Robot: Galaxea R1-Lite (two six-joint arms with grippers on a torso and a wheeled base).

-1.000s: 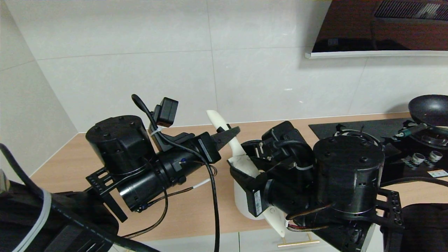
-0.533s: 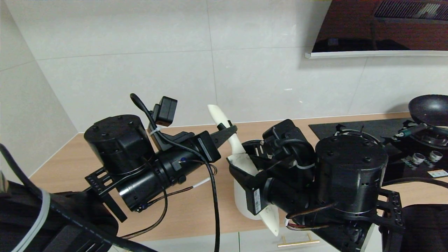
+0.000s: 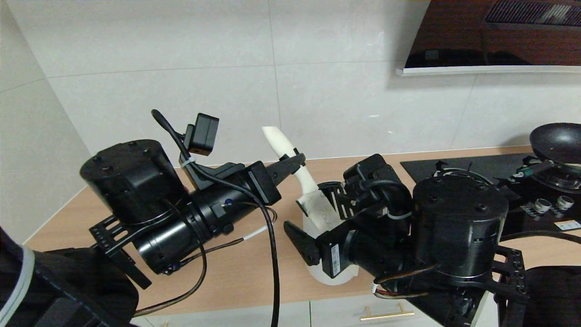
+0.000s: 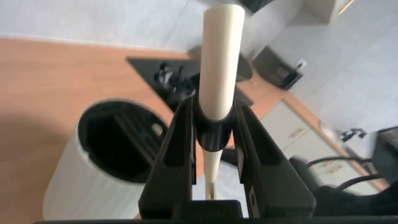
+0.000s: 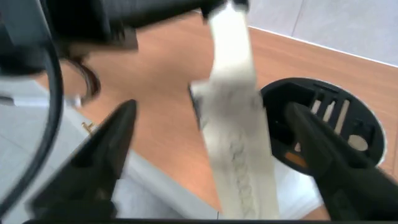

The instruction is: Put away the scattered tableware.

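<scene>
The right gripper (image 5: pixel 217 155) has let go of the knife (image 3: pixel 278 140) and now stands wide on either side of its blade. The left gripper (image 3: pixel 290 163) has risen slightly, clamped on the handle. The knife hangs tilted, blade near the rim of the holder (image 3: pixel 331 278) on the counter (image 3: pixel 245 272).

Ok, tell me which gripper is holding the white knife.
The left gripper: it is clamped on the knife handle, while the right gripper stands wide open, clear of the blade.
</scene>
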